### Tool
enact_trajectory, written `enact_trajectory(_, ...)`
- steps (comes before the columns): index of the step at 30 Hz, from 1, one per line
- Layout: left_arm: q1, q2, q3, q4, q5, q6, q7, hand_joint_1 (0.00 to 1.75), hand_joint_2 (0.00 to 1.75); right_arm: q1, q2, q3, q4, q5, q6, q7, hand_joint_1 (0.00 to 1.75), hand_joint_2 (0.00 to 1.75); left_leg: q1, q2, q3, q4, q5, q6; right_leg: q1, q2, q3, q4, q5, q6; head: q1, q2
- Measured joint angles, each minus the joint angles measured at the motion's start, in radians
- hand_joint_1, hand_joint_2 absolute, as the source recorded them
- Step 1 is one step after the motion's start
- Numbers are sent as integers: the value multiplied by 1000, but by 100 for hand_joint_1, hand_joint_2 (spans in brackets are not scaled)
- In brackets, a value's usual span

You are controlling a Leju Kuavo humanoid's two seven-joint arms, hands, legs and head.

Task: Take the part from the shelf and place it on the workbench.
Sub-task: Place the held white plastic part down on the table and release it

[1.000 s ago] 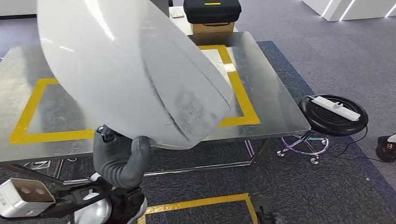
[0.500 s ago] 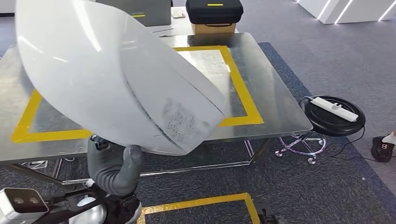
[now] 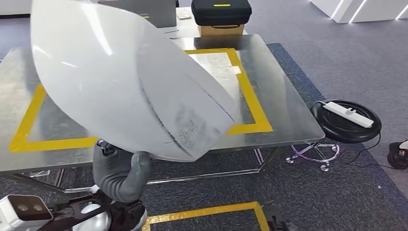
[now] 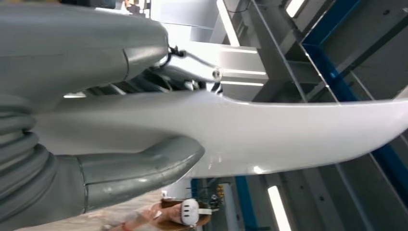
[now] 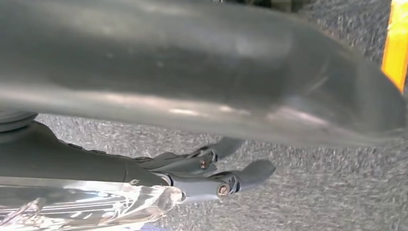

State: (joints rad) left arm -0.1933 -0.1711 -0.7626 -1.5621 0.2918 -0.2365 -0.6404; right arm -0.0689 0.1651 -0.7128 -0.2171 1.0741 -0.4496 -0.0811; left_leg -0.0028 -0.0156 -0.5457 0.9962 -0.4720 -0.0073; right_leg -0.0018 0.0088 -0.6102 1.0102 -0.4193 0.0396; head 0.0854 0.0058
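Steel workbench [image 3: 284,115] below — left robot hand [image 3: 122,173] clamped around white curved part [image 3: 120,82].

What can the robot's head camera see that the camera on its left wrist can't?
The head view takes in the metal workbench with its yellow tape square, a black case on a cardboard box behind it, and a stool carrying a power strip. The left wrist view looks up at ceiling beams and lights, plus a person wearing a headset. Both show the big white part held in the left hand, thumb on one face, fingers on the other.
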Motion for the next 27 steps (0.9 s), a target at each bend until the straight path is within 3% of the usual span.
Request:
enact_trajectory(2,-2,0,0,0,-1,0,4,175,175,-1,-1,-2,0,0,0,0,0,0,0,1,-16,36,-22,-11,-5,0,6,-5,2,-8,-3,0)
enact_trajectory(5,-1,1,0,0,-2,0,11,175,175,-2,-1,-2,0,0,-1,0,0,0,3,2,-111,209,-104,-24,-8,-1,9,-8,1,-14,-8,0)
enact_trajectory(6,0,2,0,0,-2,0,11,175,175,-1,-1,-3,0,0,-1,1,0,0,4,3,-140,256,-118,-26,-8,-2,9,-8,1,-14,-8,0)
enact_trajectory(7,1,3,0,0,-2,0,11,175,175,-1,-1,-3,0,0,-1,1,0,0,4,3,-154,272,-114,-27,-8,-2,9,-8,0,-15,-8,0)
enact_trajectory(8,1,3,0,0,-2,0,11,175,175,-1,-1,-4,0,0,-1,1,0,0,5,3,-149,249,-89,-27,-9,-1,10,-8,0,-15,-8,0)
enact_trajectory(10,0,3,0,0,-2,0,11,175,175,-1,-1,-4,0,0,-1,1,0,0,6,3,-95,125,-12,-27,-10,0,12,-7,-1,-11,-9,0)
enact_trajectory(11,0,2,0,0,-2,0,11,175,175,-2,-1,-4,0,0,-1,1,0,0,6,3,-69,62,10,-24,-9,2,12,-5,-1,-8,-10,0)
enact_trajectory(13,-1,2,-1,0,-2,0,11,175,175,-1,-1,-4,0,0,-1,1,0,0,6,3,-44,-2,28,-12,-6,2,8,-4,-1,3,-11,0)
enact_trajectory(16,-1,1,0,0,-2,-4,15,175,175,-1,-1,-4,0,0,-1,1,0,0,6,2,-44,-6,41,7,-9,1,2,1,-7,20,-11,0)
enact_trajectory(18,-3,-1,-1,0,-2,-9,17,175,175,-2,-1,-4,0,1,0,2,0,0,9,4,-43,-8,45,17,-10,-1,-28,68,-49,30,-8,0)
enact_trajectory(20,-3,-3,-1,1,-1,-15,20,175,175,-3,-1,-4,0,2,0,3,0,0,8,4,-43,-8,41,23,-10,-1,-88,206,-115,36,-5,0)
enact_trajectory(21,-3,-3,-1,1,0,-18,21,175,175,-3,-1,-4,0,3,1,4,0,0,8,3,-42,-8,36,25,-10,-1,-115,264,-133,37,-5,0)
enact_trajectory(22,-3,-3,-1,2,0,-21,23,175,175,-3,-1,-4,0,3,1,5,0,0,8,1,-40,-8,31,27,-10,-1,-127,290,-134,38,-5,0)
enact_trajectory(23,-2,-3,-2,2,1,-25,26,175,175,-3,-1,-4,0,4,2,6,0,0,7,0,-37,-8,24,28,-10,-2,-119,274,-115,37,-5,0)
enact_trajectory(25,-2,-3,-2,2,3,-30,29,175,175,-3,-1,-4,0,6,2,8,0,0,8,0,-24,-8,17,24,-10,-3,-53,151,-50,34,-4,0)
enact_trajectory(27,-3,-4,-3,2,4,-33,30,175,175,-4,-1,-4,0,6,2,8,0,0,3,0,-14,-7,6,13,-9,-6,14,32,-26,27,-6,0)
